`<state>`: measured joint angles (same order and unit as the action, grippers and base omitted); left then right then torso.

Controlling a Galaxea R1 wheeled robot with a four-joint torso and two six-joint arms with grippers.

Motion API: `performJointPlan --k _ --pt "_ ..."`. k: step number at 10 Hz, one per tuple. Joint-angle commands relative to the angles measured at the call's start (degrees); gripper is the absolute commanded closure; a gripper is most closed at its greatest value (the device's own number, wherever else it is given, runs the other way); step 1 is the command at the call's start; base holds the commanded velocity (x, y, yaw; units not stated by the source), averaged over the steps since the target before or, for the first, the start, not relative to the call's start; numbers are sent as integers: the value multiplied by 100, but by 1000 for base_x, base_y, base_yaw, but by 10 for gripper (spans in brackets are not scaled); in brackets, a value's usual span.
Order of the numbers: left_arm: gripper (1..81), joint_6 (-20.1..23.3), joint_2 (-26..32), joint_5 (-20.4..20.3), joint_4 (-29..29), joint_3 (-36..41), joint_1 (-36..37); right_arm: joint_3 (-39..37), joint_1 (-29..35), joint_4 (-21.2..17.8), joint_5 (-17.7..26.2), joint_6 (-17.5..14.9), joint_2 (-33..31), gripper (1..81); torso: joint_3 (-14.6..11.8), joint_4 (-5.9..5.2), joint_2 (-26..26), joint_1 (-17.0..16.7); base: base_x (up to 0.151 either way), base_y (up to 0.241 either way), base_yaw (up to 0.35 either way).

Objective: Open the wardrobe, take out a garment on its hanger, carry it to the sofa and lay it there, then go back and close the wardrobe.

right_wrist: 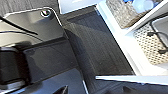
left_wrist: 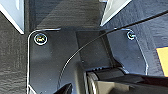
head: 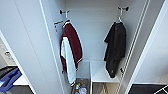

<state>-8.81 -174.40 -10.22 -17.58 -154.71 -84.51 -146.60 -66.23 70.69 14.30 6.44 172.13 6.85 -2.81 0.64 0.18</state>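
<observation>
Head view looks into the open wardrobe (head: 100,30), whose white interior fills the middle of the frame. The black garment (head: 115,47) hangs limp at the upper right of the frame on a pale hanger (head: 120,17), whose hook sits over a dark peg on the right inner wall. Its lower edge falls just in front of a white shelf (head: 101,72) at the lower centre. At the upper left of the centre a maroon jacket with white sleeves (head: 71,51) hangs from a second peg on the left inner wall, well apart from the black top. Below it, at the bottom of the frame, lies a basket of small coloured items (head: 80,88). One door panel (head: 25,47) stands swung out at the left, and something blue (head: 8,78) shows at the lower left corner. Both tools are open.
</observation>
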Motion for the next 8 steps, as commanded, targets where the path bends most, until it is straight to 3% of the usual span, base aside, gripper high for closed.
performJointPlan --k 1,5,8 --pt "10 46 10 248 -43 2 219 -131 1027 935 800 -37 393 10 -2 0 0 0 0 0 0" --pt "10 46 10 257 -44 2 236 -95 1441 1666 1294 -2 895 10 0 0 0 0 0 0 0" --pt "10 55 -16 248 -53 2 236 -95 1810 1728 2014 260 984 10 0 0 0 0 0 0 0"
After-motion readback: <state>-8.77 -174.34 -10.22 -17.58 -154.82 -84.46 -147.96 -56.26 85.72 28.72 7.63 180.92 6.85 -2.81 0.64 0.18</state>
